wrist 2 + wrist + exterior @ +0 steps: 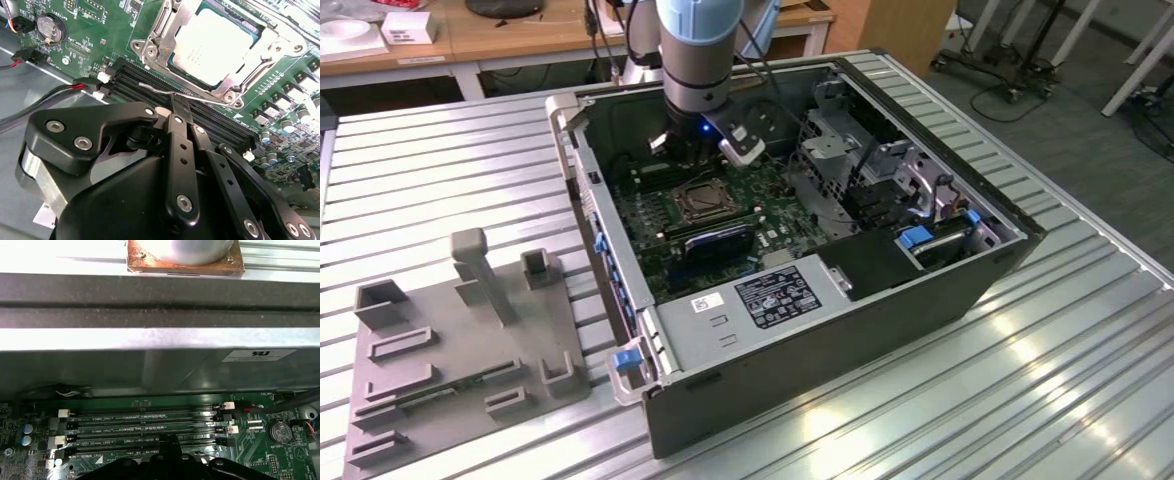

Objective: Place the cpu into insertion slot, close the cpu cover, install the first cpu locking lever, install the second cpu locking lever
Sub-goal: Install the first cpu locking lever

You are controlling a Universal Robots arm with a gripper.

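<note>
End effector (179,106) is clenched, its tips touching a thin locking lever (155,90). Just beyond them, the cpu (215,45) sits in its socket under the lowered cpu cover (161,37).

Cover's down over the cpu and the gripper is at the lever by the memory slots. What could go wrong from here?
1. The thin locking lever sits at the tips of the shut gripper; it could slip off and spring against the cpu cover.
2. The gripper works right over the memory slots; a low or skewed push might strike them.
3. Red and black wires lie near the gripper's body and might snag.
</note>
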